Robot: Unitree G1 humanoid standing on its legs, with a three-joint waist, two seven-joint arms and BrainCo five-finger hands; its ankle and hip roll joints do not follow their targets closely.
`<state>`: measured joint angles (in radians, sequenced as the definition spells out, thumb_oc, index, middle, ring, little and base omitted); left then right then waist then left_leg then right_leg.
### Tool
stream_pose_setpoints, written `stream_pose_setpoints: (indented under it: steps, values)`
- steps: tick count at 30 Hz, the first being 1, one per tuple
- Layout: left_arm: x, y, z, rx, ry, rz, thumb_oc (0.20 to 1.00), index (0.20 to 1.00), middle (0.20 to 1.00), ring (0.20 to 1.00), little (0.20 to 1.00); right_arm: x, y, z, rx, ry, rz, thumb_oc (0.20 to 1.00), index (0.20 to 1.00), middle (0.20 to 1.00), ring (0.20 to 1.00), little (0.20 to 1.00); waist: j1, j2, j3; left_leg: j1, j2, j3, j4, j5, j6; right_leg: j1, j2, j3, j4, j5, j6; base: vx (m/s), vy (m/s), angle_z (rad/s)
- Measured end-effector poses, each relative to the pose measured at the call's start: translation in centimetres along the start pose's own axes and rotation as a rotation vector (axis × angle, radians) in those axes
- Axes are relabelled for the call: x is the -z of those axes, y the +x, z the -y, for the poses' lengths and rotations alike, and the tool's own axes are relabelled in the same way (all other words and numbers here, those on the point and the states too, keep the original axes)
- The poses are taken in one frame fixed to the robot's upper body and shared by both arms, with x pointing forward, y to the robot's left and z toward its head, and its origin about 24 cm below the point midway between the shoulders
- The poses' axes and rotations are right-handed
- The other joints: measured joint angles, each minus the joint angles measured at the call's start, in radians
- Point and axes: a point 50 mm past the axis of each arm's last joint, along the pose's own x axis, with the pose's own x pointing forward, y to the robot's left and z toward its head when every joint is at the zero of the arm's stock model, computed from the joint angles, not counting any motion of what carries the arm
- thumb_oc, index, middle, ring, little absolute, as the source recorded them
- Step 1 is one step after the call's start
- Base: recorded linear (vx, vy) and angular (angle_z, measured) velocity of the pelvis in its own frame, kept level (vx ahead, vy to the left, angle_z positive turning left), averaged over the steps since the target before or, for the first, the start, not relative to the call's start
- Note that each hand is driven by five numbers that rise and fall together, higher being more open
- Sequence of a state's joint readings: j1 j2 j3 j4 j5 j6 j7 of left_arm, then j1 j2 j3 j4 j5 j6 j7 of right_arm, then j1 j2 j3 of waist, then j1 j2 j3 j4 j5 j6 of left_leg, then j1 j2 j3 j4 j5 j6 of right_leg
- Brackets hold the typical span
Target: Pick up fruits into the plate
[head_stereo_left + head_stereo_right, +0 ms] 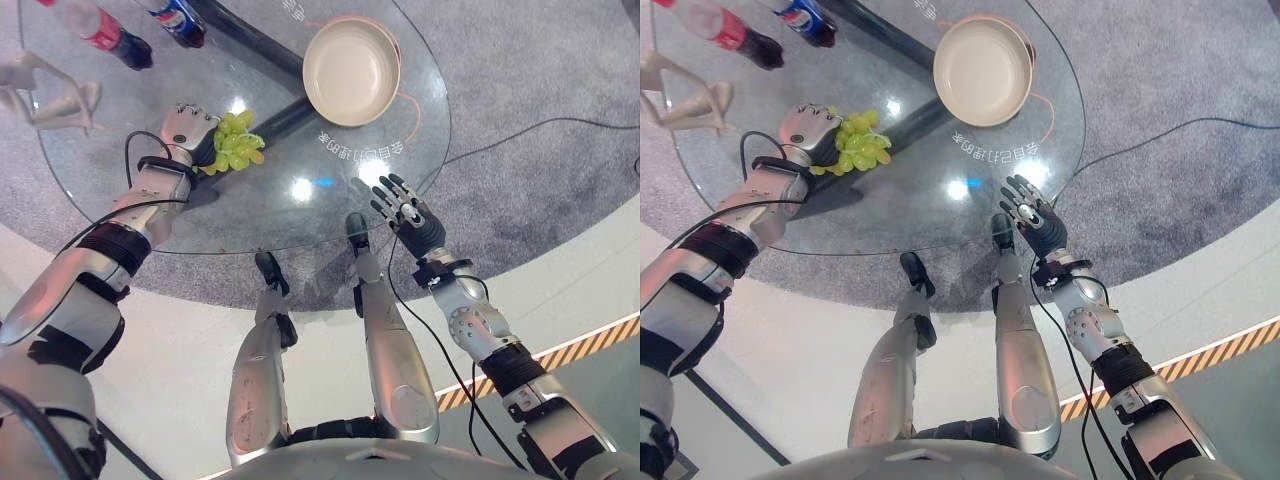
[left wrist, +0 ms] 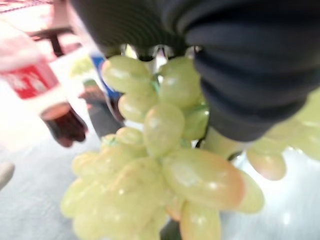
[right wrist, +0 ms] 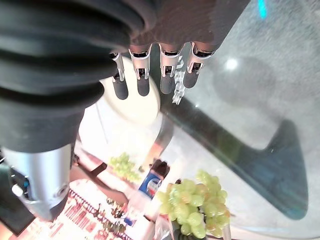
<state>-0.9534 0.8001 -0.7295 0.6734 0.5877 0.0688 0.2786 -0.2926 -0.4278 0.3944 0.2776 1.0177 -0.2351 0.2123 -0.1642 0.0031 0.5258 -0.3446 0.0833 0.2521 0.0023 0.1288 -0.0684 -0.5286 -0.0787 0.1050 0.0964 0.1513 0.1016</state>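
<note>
Left eye view: a round glass table (image 1: 330,215) carries a cream plate (image 1: 351,72) at its far side, and nothing lies in the plate. A bunch of green grapes (image 1: 238,143) is held above the glass well apart from the plate, toward the robot's left. The left hand (image 1: 186,127) holds the grapes on the side away from the plate, its fingers curled round the bunch. Beyond the grapes, farther from the plate, lie a red-labelled bottle (image 1: 105,32) and a blue-labelled bottle (image 1: 178,20), and a white stand (image 1: 45,95) sits past them at the table's edge. The right hand (image 1: 400,205) hovers over the table's near edge, on the near side of the plate, fingers straight and spread, holding nothing.

Right eye view: the same layout; the grapes touch the left hand and sit clear of the plate.

Left wrist view: the grapes press close under the dark cover, with the red-labelled bottle behind them.

Right wrist view: the right hand's fingers (image 3: 142,75) extend straight toward the plate, with the grapes beyond.
</note>
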Motion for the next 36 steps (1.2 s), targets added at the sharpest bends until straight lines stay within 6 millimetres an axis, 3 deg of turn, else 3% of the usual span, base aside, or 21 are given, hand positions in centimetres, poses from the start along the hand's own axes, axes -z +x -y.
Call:
stream_pose_setpoints:
  steps: [8, 12, 16, 23, 25, 30, 36]
  values:
    - [-0.4, -1.2, -0.1, -0.027, -0.296, 0.034, 0.2, 0.2, 0.2, 0.2, 0.2, 1.2, -1.2, 0.3, 0.035, 0.004, -0.022, 1.0, 1.0, 1.0, 1.0, 1.0, 0.022, 0.003, 0.003, 0.212, 0.007, -0.023, -0.091, 0.015, -0.011, 0.229, 0.004, -0.047, -0.086, 0.001, -0.001, 0.1, 0.012, 0.1]
    - [-0.7, -2.0, -1.6, -0.043, -0.457, 0.105, 0.2, 0.2, 0.2, 0.2, 0.2, 1.1, -2.0, 1.0, 0.062, -0.051, -0.017, 1.0, 1.0, 1.0, 1.0, 1.0, 0.031, 0.005, 0.001, 0.263, 0.011, -0.06, -0.091, 0.012, -0.015, 0.325, 0.0, -0.089, -0.132, 0.001, -0.002, 0.11, 0.0, 0.26]
    - [-0.3, -3.1, -2.6, 0.007, -0.636, 0.137, 0.2, 0.2, 0.2, 0.2, 0.2, -0.3, -1.8, 1.0, 0.033, -0.181, -0.001, 1.0, 1.0, 1.0, 1.0, 1.0, 0.051, 0.007, 0.0, 0.303, 0.018, -0.076, -0.091, 0.009, -0.02, 0.389, 0.002, -0.114, -0.158, 0.003, -0.005, 0.15, -0.021, 0.17]
    - [-2.1, -4.7, -2.6, 0.199, -0.857, 0.279, 0.2, 0.2, 0.2, 0.2, 0.2, -5.1, -1.1, 1.3, -0.027, -0.497, 0.01, 1.0, 1.0, 1.0, 1.0, 1.0, 0.086, 0.006, -0.022, 0.393, 0.023, -0.111, -0.091, 0.001, -0.029, 0.512, 0.002, -0.151, -0.185, 0.002, -0.007, 0.16, -0.03, 0.15]
    - [-2.7, -5.6, -2.1, 0.276, -0.92, 0.327, 0.2, 0.2, 0.2, 0.2, 0.2, -5.9, -1.3, 1.2, -0.046, -0.555, -0.011, 1.0, 1.0, 1.0, 1.0, 1.0, 0.086, 0.007, -0.054, 0.427, 0.025, -0.124, -0.092, -0.009, -0.03, 0.555, -0.003, -0.173, -0.187, -0.01, -0.011, 0.18, -0.005, 0.2]
    - [-4.2, -7.4, 0.6, 0.481, -1.095, 0.39, 0.2, 0.2, 0.2, 0.2, 0.2, -5.8, -1.7, 1.3, -0.09, -0.59, -0.083, 1.0, 1.0, 1.0, 1.0, 1.0, 0.098, 0.011, -0.238, 0.433, 0.02, -0.146, -0.096, -0.027, -0.029, 0.576, -0.015, -0.194, -0.188, -0.031, -0.004, 0.09, 0.014, 0.16]
    - [-5.3, -8.9, 2.3, 0.69, -1.239, 0.441, 0.2, 0.2, 0.2, 0.2, 0.2, -4.7, -1.9, 0.5, -0.205, -0.603, -0.215, 1.0, 1.0, 1.0, 1.0, 1.0, 0.118, 0.02, -0.315, 0.463, 0.018, -0.167, -0.097, -0.033, -0.026, 0.624, -0.02, -0.223, -0.191, -0.04, -0.001, 0.04, 0.014, 0.14]
